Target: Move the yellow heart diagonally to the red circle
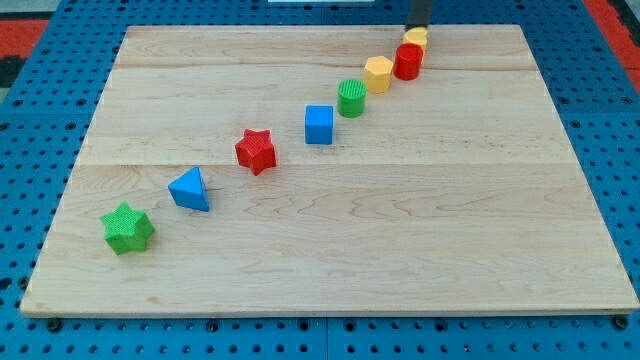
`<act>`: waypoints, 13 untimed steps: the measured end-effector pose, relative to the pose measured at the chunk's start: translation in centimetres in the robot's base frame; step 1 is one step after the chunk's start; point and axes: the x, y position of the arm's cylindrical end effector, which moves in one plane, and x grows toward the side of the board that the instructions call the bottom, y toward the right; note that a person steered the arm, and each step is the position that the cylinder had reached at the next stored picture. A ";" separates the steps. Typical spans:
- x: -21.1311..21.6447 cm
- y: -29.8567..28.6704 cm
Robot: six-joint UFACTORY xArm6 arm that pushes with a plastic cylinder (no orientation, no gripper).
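My tip (417, 28) (a bare rod with no jaws to open or close) contacts the yellow heart (416, 38) at its 12 o'clock side, the heart touching the red circle (407, 62) at the circle's 1 o'clock.

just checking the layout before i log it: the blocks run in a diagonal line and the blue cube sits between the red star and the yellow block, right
Not quite. The blocks do run in a diagonal line, but the blue cube sits between the red star and the green cylinder, not the yellow block. The yellow hexagon block comes after the green one, toward the view's top right. The camera view shows this.
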 end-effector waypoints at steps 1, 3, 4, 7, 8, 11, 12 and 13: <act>2.4 2.5; 7.7 0.8; 10.4 5.3; 8.7 -2.2; 12.7 2.7; 16.9 6.5; 11.0 4.3; 14.6 -2.5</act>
